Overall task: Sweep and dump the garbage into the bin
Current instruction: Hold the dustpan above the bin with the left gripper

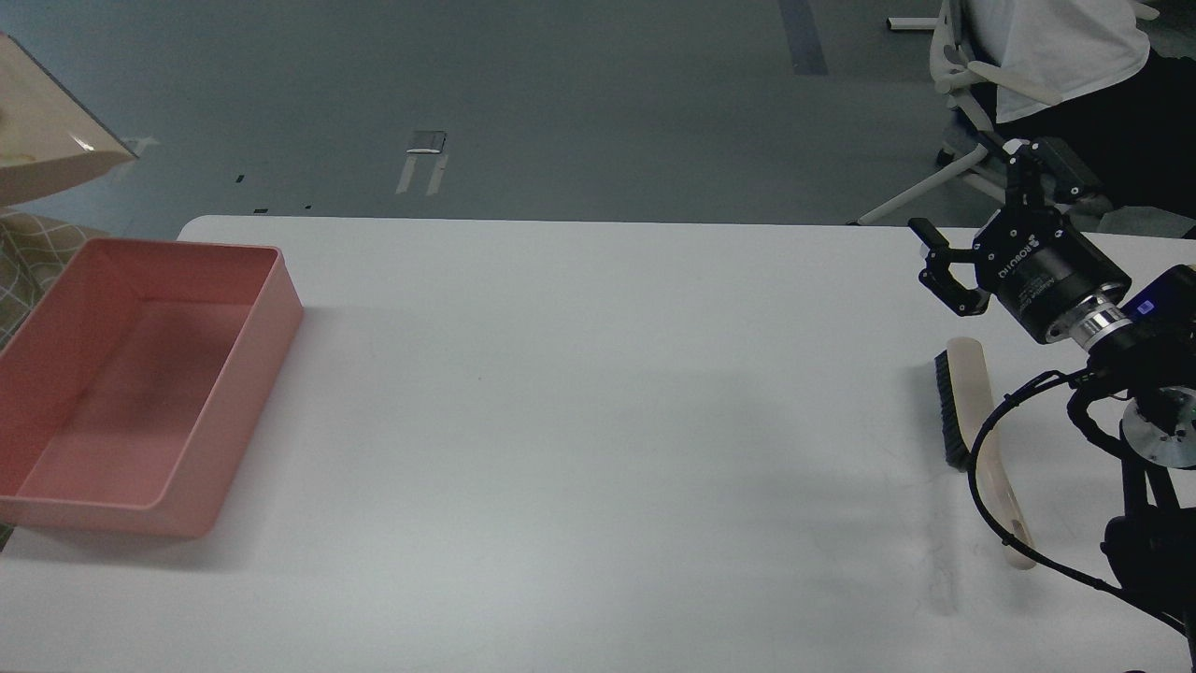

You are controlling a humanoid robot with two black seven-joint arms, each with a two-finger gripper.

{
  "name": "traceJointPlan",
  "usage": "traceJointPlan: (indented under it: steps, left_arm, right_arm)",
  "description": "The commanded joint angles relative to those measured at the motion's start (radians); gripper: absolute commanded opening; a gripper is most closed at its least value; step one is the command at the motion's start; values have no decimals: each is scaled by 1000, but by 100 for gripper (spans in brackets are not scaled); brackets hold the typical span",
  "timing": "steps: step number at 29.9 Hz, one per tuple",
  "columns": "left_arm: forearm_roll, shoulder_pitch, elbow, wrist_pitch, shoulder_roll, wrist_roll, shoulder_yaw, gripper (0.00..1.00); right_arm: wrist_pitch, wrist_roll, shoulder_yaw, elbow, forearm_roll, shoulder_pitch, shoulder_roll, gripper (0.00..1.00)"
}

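The right gripper (976, 220) hangs above the right end of the bench (579, 421), its jaws spread wide and holding nothing. One finger (948, 276) points toward the bench's middle; the other reaches up toward the far edge. The gripper's black round body carries white lettering and joins a silver collar, behind which the dark arm and a looping black cable run off the right edge of the view.

Just below that gripper, and apart from it, a brush (976, 439) lies flat on the bench. Its beige back and handle run toward the near edge, with the black bristles along its left side. The cable loop crosses in front of the handle.

The left gripper is out of view, so the state of its jaws cannot be told. At the upper left corner, a beige dustpan (47, 140) is raised clear of the bench, only partly in frame and tilted. The garbage does not show in this view.

The bin (234, 393), a pink tub, rests on the bench's left end, well apart from the brush. Its floor shows nothing lying in it.

Beyond the bench lies a grey floor (561, 103), with a white chair (972, 84) at the upper right.
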Motion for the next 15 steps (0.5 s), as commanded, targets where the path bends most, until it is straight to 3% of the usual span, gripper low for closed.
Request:
traceJointPlan:
  steps: [1,15]
  left_arm:
    - [-52,0,23,0,-7,0,-1,21]
    - [-66,11,49,0,-12,0,13,21]
  right_arm:
    - [0,0,0,3,0,3,1,100]
    - [2,0,-1,3,0,0,0,100]
